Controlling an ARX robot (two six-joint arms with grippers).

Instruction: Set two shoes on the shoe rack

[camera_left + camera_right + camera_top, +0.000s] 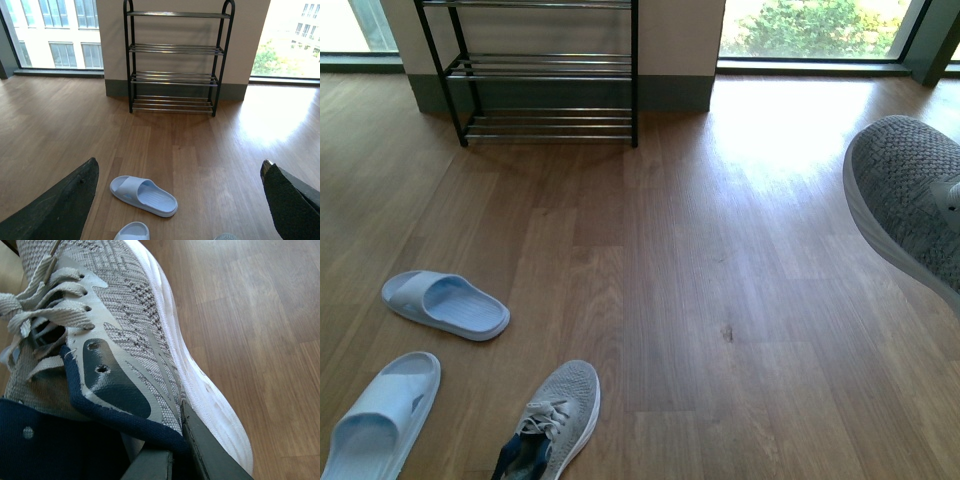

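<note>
- The shoe rack sits at the far end of the room, backed against the strip of wall between two big windows. It has a thin black frame and tiers of shiny silver rods.
- There's a big stretch of bare wood floor between the rack and the shoes closer in.
- The near left corner is the busy bit. One pale blue slide lies crosswise and a second slide is nearer, close to the edge of the front view.
- The floor sneaker lies just right of that second slide, apart from it, toe aimed roughly toward the rack.
- The lifted sneaker is up in the air at the far right edge of the front view. It's grey knit with a thick white sole, pale laces and a navy collar lining.
- The right end effector is clamped on that sneaker's collar, one finger inside and one on the outer side.
- The left end effector gapes wide, with floor, both slides and the tip of the floor sneaker showing between its fingers.
</note>
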